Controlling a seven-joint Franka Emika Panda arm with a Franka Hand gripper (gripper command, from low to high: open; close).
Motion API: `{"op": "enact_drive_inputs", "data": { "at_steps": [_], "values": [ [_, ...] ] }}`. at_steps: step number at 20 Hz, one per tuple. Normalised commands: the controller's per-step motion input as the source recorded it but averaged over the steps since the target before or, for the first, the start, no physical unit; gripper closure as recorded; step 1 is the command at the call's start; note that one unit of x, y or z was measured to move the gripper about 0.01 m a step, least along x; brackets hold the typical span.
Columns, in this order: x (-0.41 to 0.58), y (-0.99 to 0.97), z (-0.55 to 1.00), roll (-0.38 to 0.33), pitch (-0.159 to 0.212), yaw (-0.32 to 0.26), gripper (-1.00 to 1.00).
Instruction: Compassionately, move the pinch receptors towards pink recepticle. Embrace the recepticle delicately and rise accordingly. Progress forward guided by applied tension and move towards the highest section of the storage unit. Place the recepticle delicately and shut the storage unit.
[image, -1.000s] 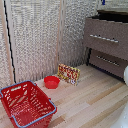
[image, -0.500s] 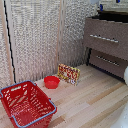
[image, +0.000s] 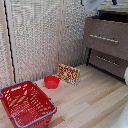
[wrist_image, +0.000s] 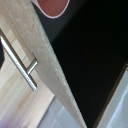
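The dark brown dresser (image: 107, 49) stands at the exterior view's right. Its top drawer (image: 105, 31), with a silver bar handle (image: 104, 38), is pulled out. The white arm (image: 92, 4) reaches over it at the frame's top edge, and the gripper (image: 113, 3) with its blue tips is mostly cut off. In the wrist view the pale pink cup (wrist_image: 52, 6) hangs close to the camera, above the drawer front (wrist_image: 47, 67) with its handle (wrist_image: 20, 62) and the dark drawer interior (wrist_image: 92, 55). The fingers are hidden there. The cup is hidden in the exterior view.
A big red basket (image: 26, 102) sits on the wooden floor (image: 92, 102) at the exterior view's lower left. A low red bowl (image: 51, 82) and a colourful box (image: 69, 74) stand by the woven screen (image: 35, 40). The lower drawer (image: 107, 61) is closed.
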Motion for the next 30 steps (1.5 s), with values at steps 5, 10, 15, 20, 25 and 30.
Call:
{"op": "enact_drive_inputs", "data": {
  "at_steps": [5,10,15,20,25,30],
  "values": [
    [-0.335,0.21,-0.23,-0.341,0.122,0.089,-1.0],
    [-0.295,0.24,-0.37,-0.336,0.049,0.076,-1.0],
    [-0.239,0.27,-0.43,-0.35,0.004,0.063,-1.0],
    [-0.141,0.2,-0.38,-0.369,-0.001,0.073,-1.0],
    [-0.207,0.02,-0.32,-0.36,-0.07,0.099,-1.0],
    [-0.129,0.0,-0.34,-0.312,-0.154,0.101,-1.0]
  ]
}}
